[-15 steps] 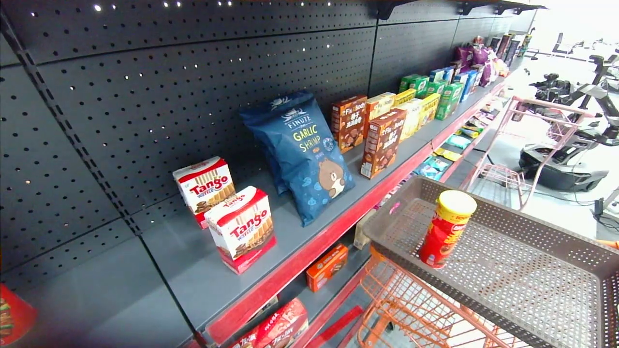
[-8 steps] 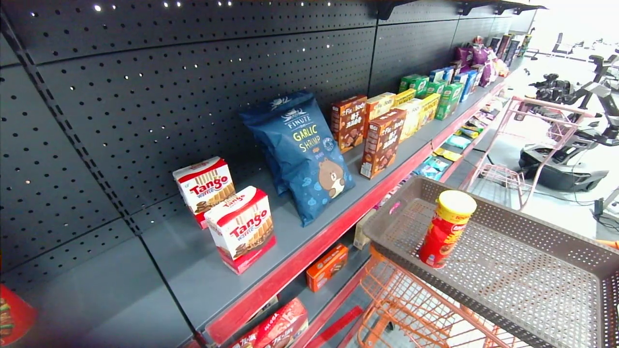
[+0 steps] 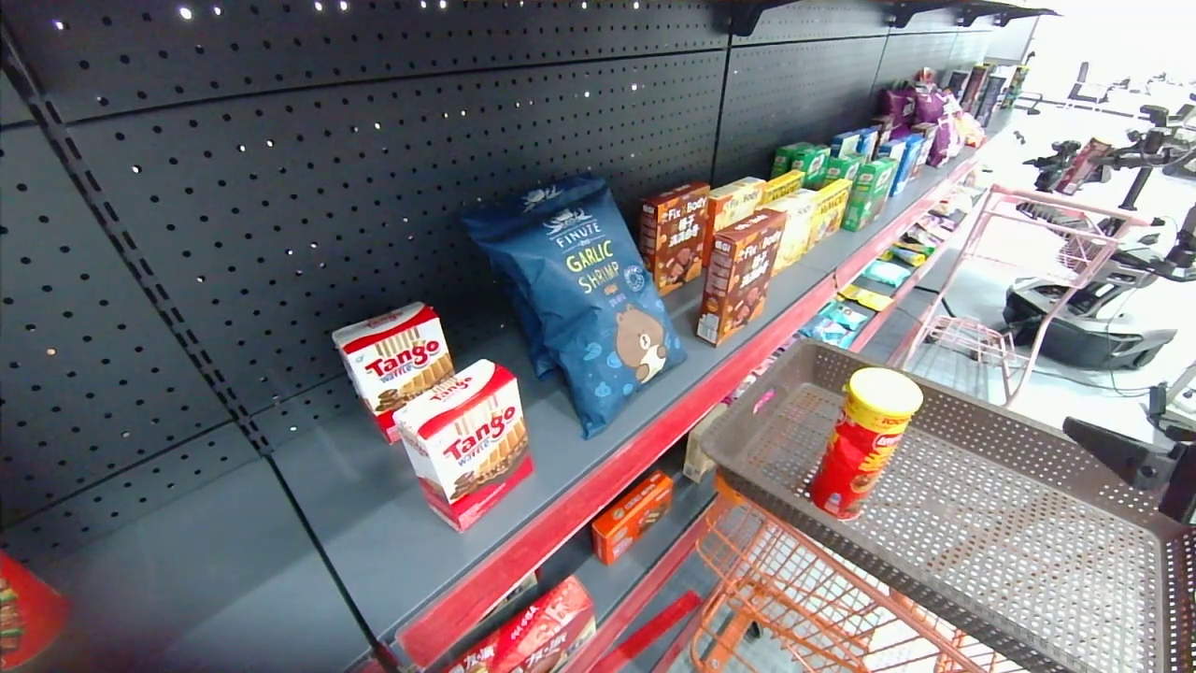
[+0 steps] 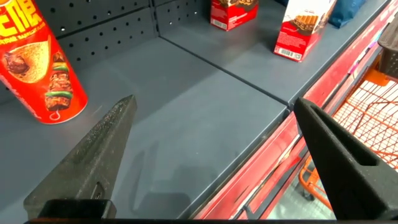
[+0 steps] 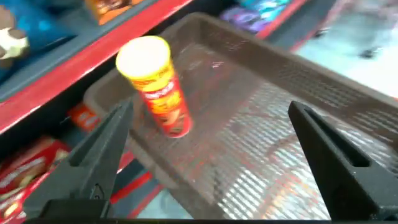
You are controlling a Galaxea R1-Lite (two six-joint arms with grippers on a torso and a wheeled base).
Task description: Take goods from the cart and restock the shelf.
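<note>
A red chips can with a yellow lid (image 3: 864,441) stands upright in the cart's brown perforated tray (image 3: 1028,523). My right gripper (image 3: 1135,463) hovers over the tray's right side, well apart from the can. In the right wrist view it (image 5: 211,109) is open, with the can (image 5: 155,84) ahead of its fingers and nothing between them. My left gripper (image 4: 214,106) is open above a bare stretch of the grey shelf (image 4: 205,112). Another red chips can (image 4: 37,62) stands on that shelf beside it, seen as a red edge (image 3: 28,608) at the head view's lower left.
On the shelf stand two red-and-white wafer boxes (image 3: 462,439), a blue snack bag (image 3: 589,299) and brown boxes (image 3: 738,271), with more goods farther right. The orange cart frame (image 3: 794,598) sits under the tray. A pink cart (image 3: 1028,271) stands behind.
My right gripper has come into the head view at the right edge, over the cart tray. The can and shelf goods have not moved.
</note>
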